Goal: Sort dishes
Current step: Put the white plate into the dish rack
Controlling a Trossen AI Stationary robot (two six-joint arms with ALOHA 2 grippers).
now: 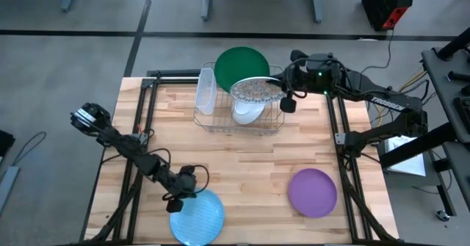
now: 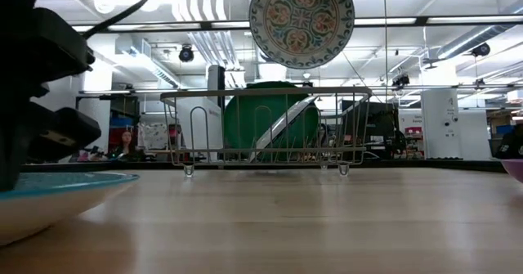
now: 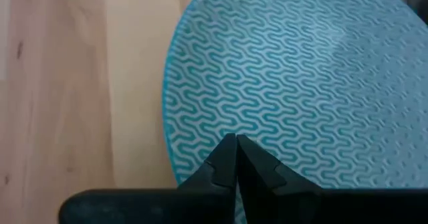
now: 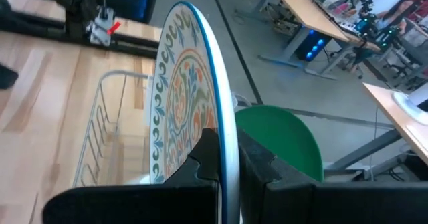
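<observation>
The patterned plate (image 4: 184,97) is pinched by its rim in the right gripper (image 4: 227,158), held on edge above the rack (image 1: 239,117) at 12 o'clock for clearance, while the left gripper (image 3: 234,158), fingers together and empty, rests over the blue plate (image 3: 301,83) at 7 o'clock.

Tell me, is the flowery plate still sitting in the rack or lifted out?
Lifted out. The right hand pinches the flowery plate by its rim, above the wire rack.

Grey concrete floor (image 1: 88,55) around butcher-block table (image 1: 242,165), black-red case (image 1: 385,2) beyond, ceiling strip lights (image 2: 409,20), workbenches (image 4: 314,17) behind.
</observation>
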